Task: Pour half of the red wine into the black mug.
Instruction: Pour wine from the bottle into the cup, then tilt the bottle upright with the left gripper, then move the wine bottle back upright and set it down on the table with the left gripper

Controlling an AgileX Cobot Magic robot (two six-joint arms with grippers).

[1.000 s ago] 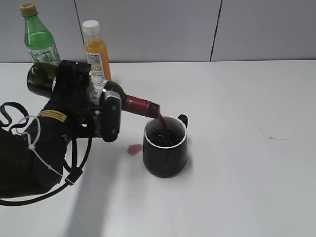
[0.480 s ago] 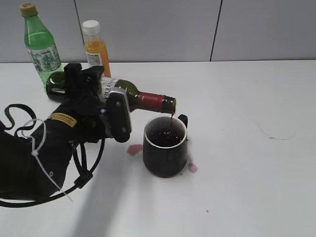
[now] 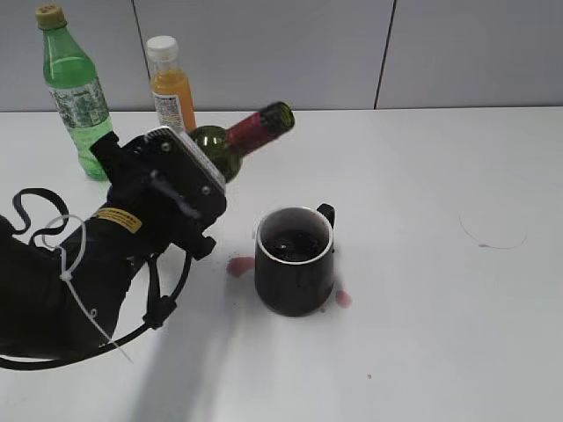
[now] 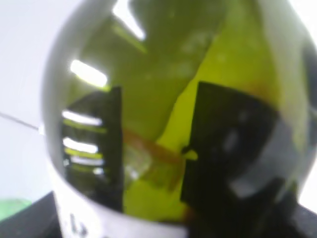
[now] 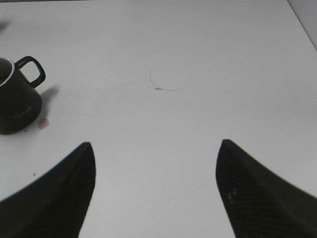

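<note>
We see the left gripper (image 3: 189, 189) clamped around the body of the wine bottle (image 3: 237, 141), holding it above the white table (image 3: 422, 264) with the neck tilted upward and to the right, its red foil neck (image 3: 259, 125) and open mouth pointing away from the mug. In the left wrist view the green glass of the bottle (image 4: 198, 99) fills nearly the whole frame, with dark finger pads (image 4: 233, 148) pressed against it on either side and the edge of a white label at the bottom; how much red wine remains inside the bottle we cannot tell. The black mug (image 3: 295, 271) stands upright on the table just below and to the right of the bottle, its handle turned toward the back, and dark red wine (image 3: 293, 246) sits inside its white rim. Two small pink spills lie on the table touching or just beside the mug's base, one on its left (image 3: 237, 266) and one on its right (image 3: 342, 299). At the back left stand a green plastic bottle (image 3: 75, 92) and an orange juice bottle (image 3: 171, 88), upright and near each other. In the right wrist view the right gripper (image 5: 156, 193) hangs over bare table with its two dark fingers spread wide and nothing between them; the mug (image 5: 17, 101) appears at the far left edge, well apart from it, and a faint ring mark (image 5: 168, 82) shows on the surface.
</note>
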